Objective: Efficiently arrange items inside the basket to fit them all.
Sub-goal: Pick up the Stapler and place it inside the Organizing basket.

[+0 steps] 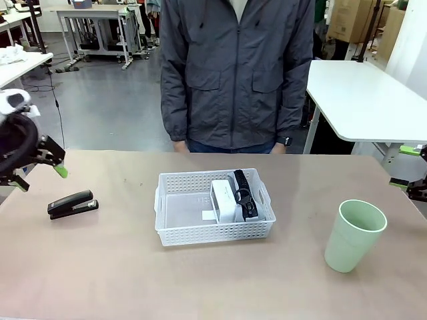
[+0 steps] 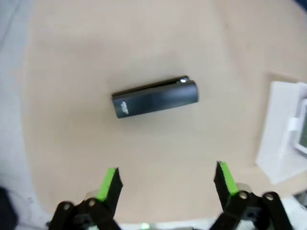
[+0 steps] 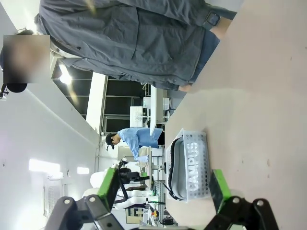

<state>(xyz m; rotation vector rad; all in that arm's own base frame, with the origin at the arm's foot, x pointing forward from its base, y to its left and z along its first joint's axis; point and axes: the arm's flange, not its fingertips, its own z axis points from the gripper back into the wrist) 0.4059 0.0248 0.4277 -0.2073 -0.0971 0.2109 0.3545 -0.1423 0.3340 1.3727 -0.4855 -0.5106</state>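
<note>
"CAMPUS", white letters, sideways on white basket (image 3: 193, 167)

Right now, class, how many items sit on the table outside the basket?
2. The black stapler lies left of the basket; the pale green cup stands upright to its right. None seems hidden.

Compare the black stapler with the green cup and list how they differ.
Colour: the stapler is black, the cup pale green. Pose: the stapler lies flat and low, while the cup stands upright, mouth up, and is the taller. Place: the stapler is on the robot's left of the basket, the cup on its right. Shared: both rest on the table, outside the basket.
</note>
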